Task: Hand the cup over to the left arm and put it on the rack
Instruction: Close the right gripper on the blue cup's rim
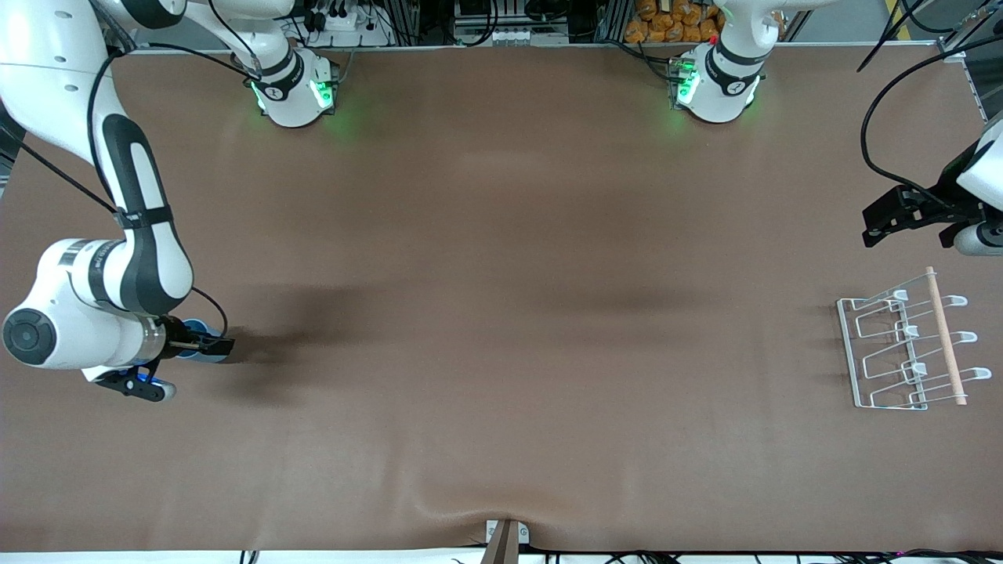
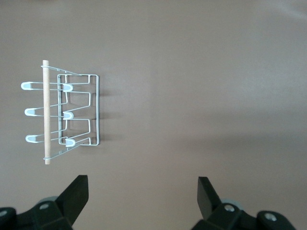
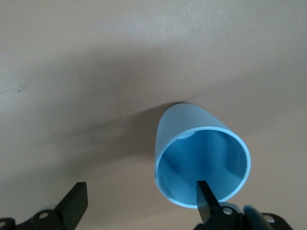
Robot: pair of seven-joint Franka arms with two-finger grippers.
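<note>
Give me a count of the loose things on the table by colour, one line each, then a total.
Light blue: 1, the cup, upright under the right gripper at the right arm's end.
White: 1, the wire rack, with a wooden rod, at the left arm's end, in sight below the left gripper.
Total: 2.

No readable text, labels, brands or numbers on anything
</note>
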